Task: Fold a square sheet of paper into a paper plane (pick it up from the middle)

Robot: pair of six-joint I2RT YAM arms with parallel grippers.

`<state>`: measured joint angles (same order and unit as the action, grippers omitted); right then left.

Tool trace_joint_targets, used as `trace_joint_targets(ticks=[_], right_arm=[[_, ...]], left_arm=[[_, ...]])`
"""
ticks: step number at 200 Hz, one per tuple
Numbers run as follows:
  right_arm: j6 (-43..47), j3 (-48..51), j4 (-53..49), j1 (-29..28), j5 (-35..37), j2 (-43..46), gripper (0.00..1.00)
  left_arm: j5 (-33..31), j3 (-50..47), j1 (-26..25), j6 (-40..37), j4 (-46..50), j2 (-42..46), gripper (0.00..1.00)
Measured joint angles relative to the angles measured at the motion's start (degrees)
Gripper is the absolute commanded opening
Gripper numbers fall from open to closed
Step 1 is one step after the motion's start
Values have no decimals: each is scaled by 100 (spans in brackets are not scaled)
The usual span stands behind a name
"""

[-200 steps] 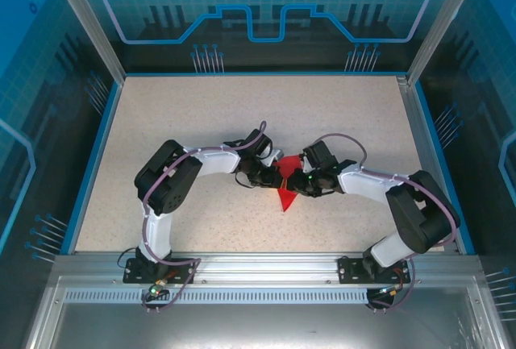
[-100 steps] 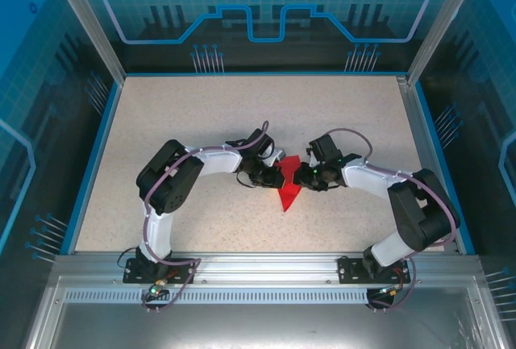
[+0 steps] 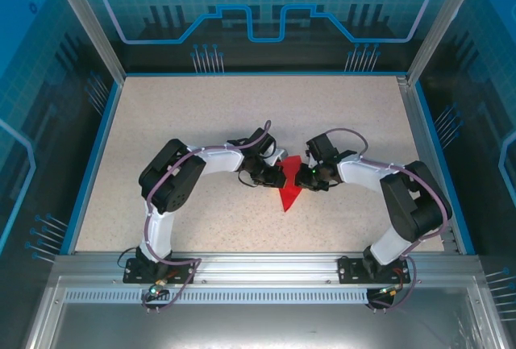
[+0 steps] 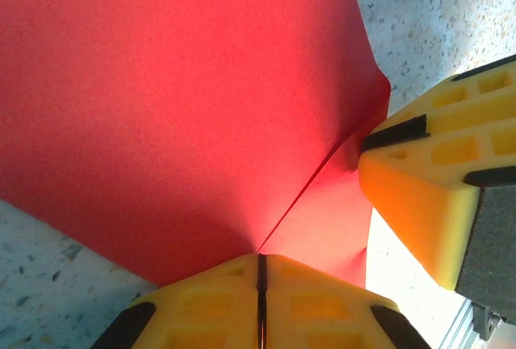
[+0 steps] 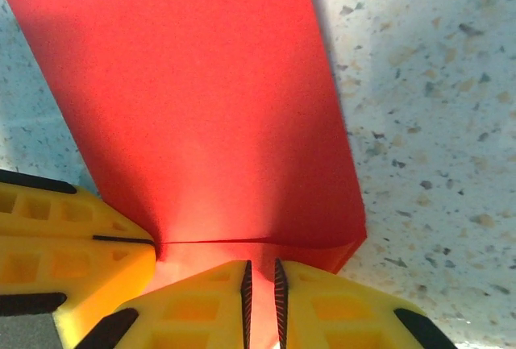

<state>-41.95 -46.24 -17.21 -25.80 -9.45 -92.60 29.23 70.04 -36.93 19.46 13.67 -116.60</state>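
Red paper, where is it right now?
In the top view, the red paper is mid-table, pinched between the left gripper and the right gripper.

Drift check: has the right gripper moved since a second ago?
Yes: the right gripper, clamping the red paper, edged toward the table's far edge.

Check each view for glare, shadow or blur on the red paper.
Top external: evenly lit and sharp, red paper small between the arms. Left wrist: paper shaded toward the crease, table blown out white at lower right. Right wrist: crisp, soft shadow across the table's upper right.
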Motion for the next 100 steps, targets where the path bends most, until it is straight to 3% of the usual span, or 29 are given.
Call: trace_joint_targets(ticks=[100], right_arm=[[24,68,-37,20,50,-35,15]], left_arm=[[59,42,-22,-35,11,-39,10]])
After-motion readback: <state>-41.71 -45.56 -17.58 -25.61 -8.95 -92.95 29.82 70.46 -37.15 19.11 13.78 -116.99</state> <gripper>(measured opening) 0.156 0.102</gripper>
